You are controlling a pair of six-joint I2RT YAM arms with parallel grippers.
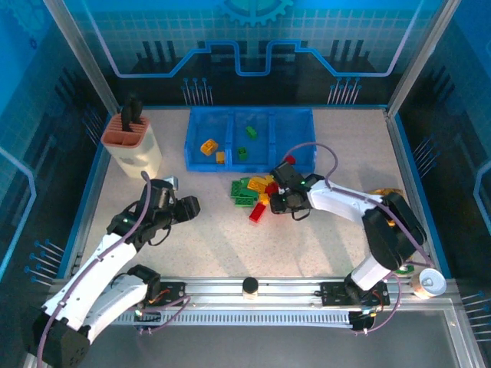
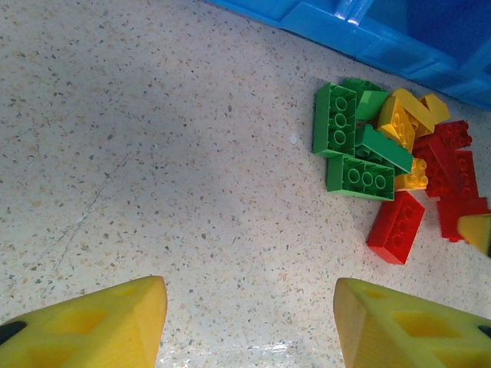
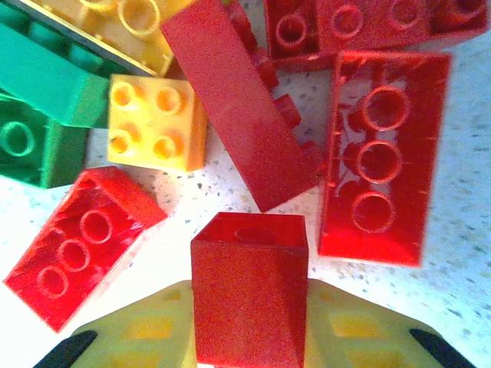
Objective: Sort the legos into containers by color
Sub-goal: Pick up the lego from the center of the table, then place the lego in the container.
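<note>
1. The right gripper (image 3: 249, 341) is closed on a red brick (image 3: 249, 295). Its glossy yellow fingers (image 3: 130, 337) press the block's two sides. The brick's broad face is smooth hard plastic with a fine grain, and it tapers away towards a squared far end.
2. Just beyond those fingertips the loose legos (image 3: 230, 115) lie on a white speckled table (image 3: 460, 253).
   - Ahead and to the right is an upturned red brick showing a hollow underside with three round tubes.
   - Straight ahead is a long red brick tipped on edge, with its flat wall uppermost.
   - Ahead and to the left is a square yellow brick with four studs.
   - Close on the left is another red block with three rings.
   - Farther left are green bricks.
3. From above, the right gripper (image 1: 278, 201) sits at the right edge of the mixed heap of legos (image 1: 253, 190). The containers (image 1: 295, 138) lie just beyond the gripper. They form a low translucent blue tray divided into rectangular bins. Orange-yellow bricks sit in its left bin and green ones in the middle bin.
4. The left gripper (image 2: 249, 322) stands open with nothing between its tips. The two wedge-shaped yellow tips are set well apart over bare, granular table.
5. Well ahead of the left gripper and to its right is the heap (image 2: 391, 153). Upturned green bricks with hollow undersides are nearest, with yellow pieces behind them and red blocks on the far right. The blue ribbed tray wall (image 2: 368, 34) lies beyond the heap.
6. From above, the left gripper (image 1: 192, 207) points at the heap from the left, apart from it.
</note>
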